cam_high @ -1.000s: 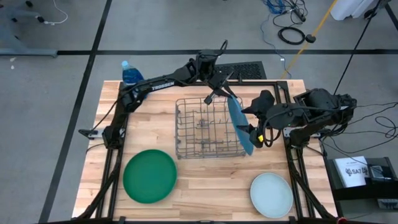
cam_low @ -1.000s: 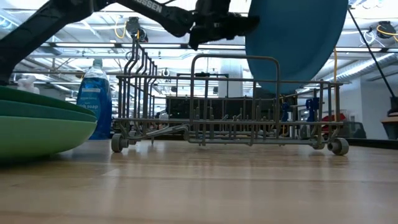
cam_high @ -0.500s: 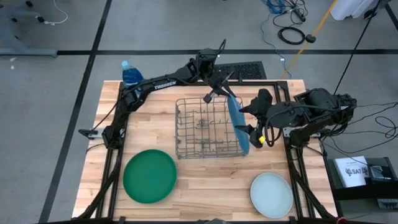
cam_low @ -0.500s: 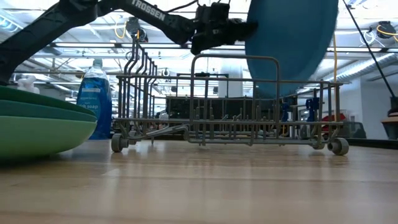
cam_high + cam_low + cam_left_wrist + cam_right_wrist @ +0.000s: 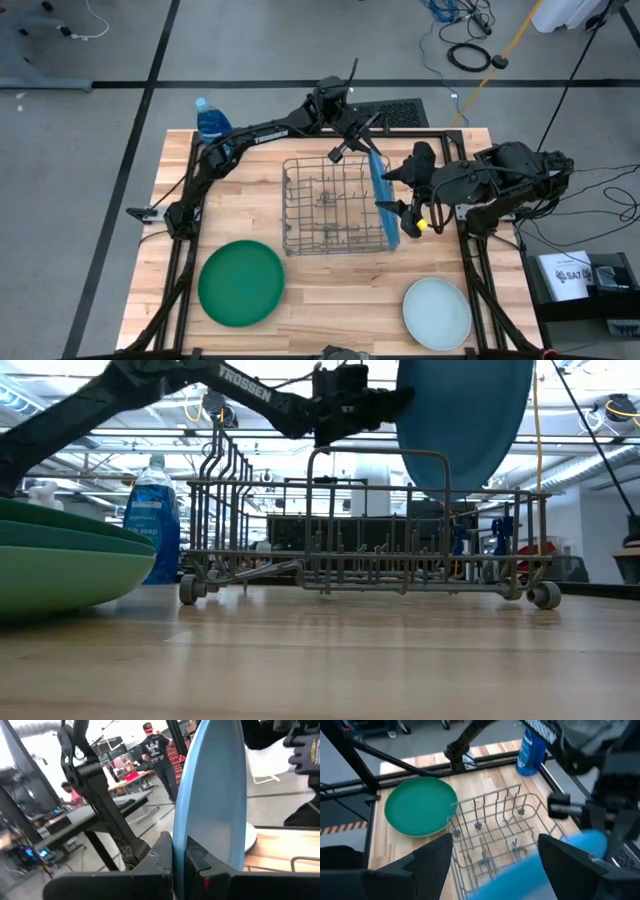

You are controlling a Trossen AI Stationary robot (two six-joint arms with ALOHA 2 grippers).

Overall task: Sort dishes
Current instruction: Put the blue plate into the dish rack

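Blue plate held on edge above the rack's right side.

The left end effector (image 5: 362, 146) pinches the rim of the blue plate (image 5: 383, 196), which stands upright over the right end of the wire rack (image 5: 330, 205) at mid-table. The right end effector (image 5: 398, 190) sits just beside the plate, fingers spread, gripping nothing. A green plate (image 5: 240, 283) lies near the table's front left corner, a pale plate (image 5: 437, 312) near the front right; a bottle (image 5: 209, 117) stands at the back left corner.
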